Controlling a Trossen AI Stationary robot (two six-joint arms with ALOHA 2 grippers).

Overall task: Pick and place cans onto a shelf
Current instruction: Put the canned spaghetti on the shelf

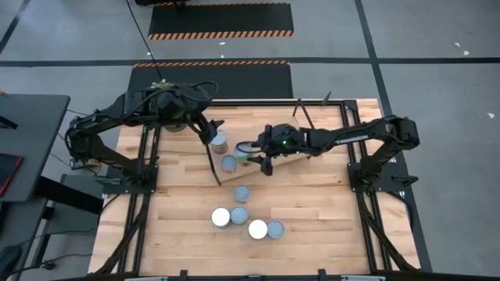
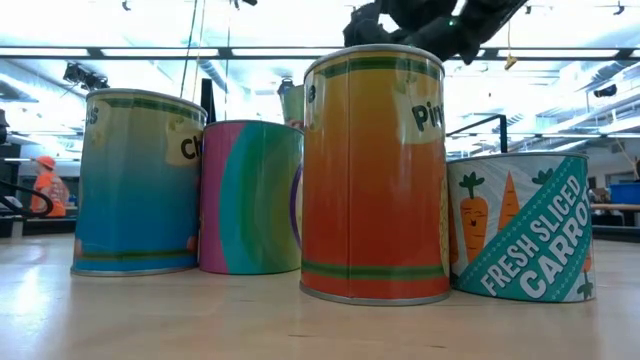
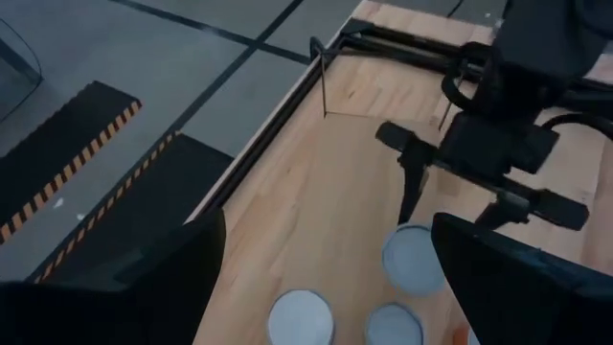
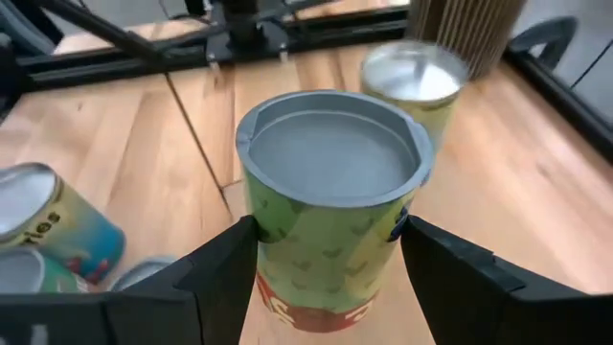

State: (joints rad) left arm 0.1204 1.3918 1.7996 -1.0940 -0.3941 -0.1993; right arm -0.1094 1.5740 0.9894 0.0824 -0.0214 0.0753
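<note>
Butcher-block worktop (image 1: 312, 211) is carrying everything, with grey floor and striped hazard mats lying beyond its far edge. Nearest the front edge, five cans are standing in a loose cluster: a white-topped can (image 1: 221, 216) and a second white-topped one (image 1: 258, 229) are sitting among three blue-grey-topped ones. From table height the front of this group is showing as a tall orange can (image 2: 375, 170), a blue can (image 2: 138, 182), a rainbow-striped can (image 2: 252, 197) and a short carrot can (image 2: 520, 227).

Farther back, near the middle of the worktop, the right gripper (image 4: 326, 264) is closing its two fingers against the sides of a green-labelled can (image 4: 330, 206) with a grey lid, holding it upright over the light-wood shelf (image 1: 297, 160). Another can (image 4: 412, 86) is standing just beyond it on the shelf, and one more can (image 1: 229, 162) is standing just beside the shelf's left end.

Toward the far left of the worktop, the left gripper (image 1: 212, 131) is hovering with its fingers spread wide and nothing between them, above a brown-sided can (image 1: 220, 143).
</note>
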